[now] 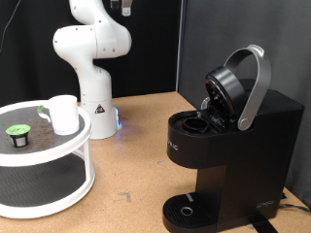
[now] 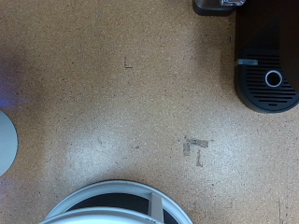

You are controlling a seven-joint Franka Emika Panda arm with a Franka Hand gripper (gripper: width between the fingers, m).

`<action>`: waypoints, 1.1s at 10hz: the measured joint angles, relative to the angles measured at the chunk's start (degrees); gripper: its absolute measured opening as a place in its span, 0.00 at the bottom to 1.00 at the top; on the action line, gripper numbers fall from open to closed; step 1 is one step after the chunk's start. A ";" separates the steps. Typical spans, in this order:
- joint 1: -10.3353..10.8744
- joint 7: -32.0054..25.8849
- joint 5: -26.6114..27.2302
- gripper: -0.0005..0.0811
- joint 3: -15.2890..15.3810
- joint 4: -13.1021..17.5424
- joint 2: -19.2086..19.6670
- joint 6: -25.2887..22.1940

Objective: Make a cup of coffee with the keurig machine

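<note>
Keurig (image 1: 228,146) lower right in the exterior view, lid up. Cup (image 1: 63,114) on white stand (image 1: 44,180), left, pod (image 1: 17,135) beside it. Gripper (image 1: 122,8) at top edge; finger state can't tell.

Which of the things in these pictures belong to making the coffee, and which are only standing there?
For the job:
- keurig machine, lid up
- cup, on the stand's upper tier
- small dark pod with green top, near the cup

Only standing there:
- white two-tier stand
- wooden table

The gripper's fingers do not show fully in either view.
</note>
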 joint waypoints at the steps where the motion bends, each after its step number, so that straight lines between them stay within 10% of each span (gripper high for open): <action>1: -0.02 -0.40 0.00 0.99 -0.66 -0.01 0.00 0.03; 7: -2.42 -12.02 -7.49 0.99 -11.35 -0.04 -0.43 0.70; 11: -3.17 -12.83 -8.44 0.99 -12.80 -0.30 -0.43 0.99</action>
